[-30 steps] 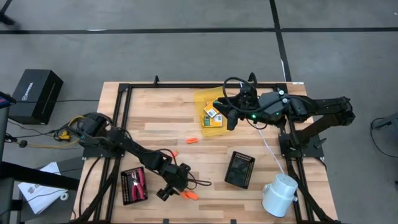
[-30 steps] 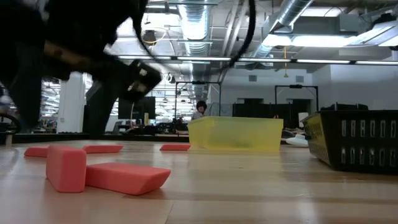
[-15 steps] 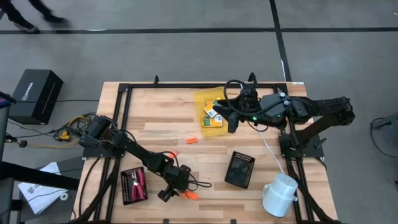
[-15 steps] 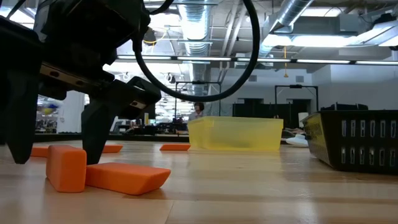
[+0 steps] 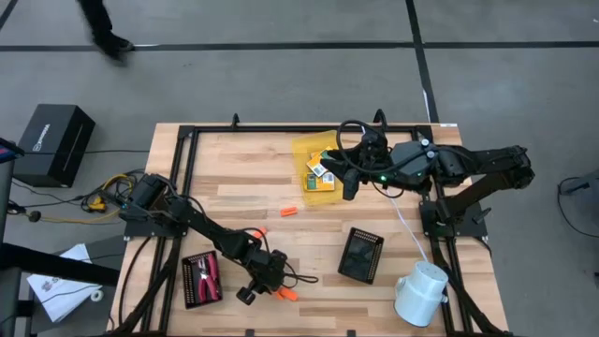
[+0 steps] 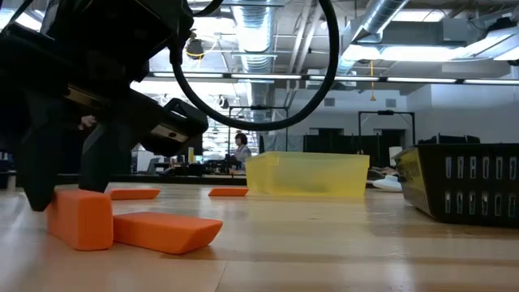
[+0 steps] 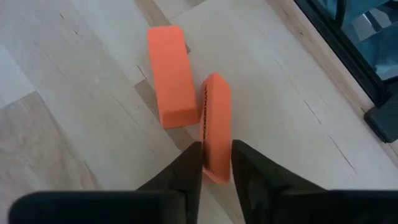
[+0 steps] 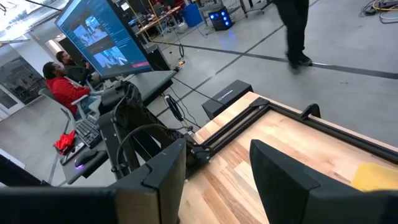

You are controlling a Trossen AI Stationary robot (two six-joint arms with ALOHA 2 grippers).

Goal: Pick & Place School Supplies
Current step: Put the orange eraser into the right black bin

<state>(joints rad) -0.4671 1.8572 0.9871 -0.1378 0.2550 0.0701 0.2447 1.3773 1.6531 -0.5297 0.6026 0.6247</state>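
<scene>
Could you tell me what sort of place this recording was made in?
Probably a large open robotics lab or workshop: a bare concrete floor, exposed ceiling ducts, and people seated at a large monitor beyond the wooden table.

The high view looks straight down on the whole counter [image 5: 234, 178] and both arms. The low view sits at counter-top height at the near edge, facing level across to the room. The left wrist view looks close down on two orange sticks [image 7: 169, 73], which the low view [image 6: 138, 227] shares. The right wrist view faces leftward over the counter's far edge into the room.
</scene>
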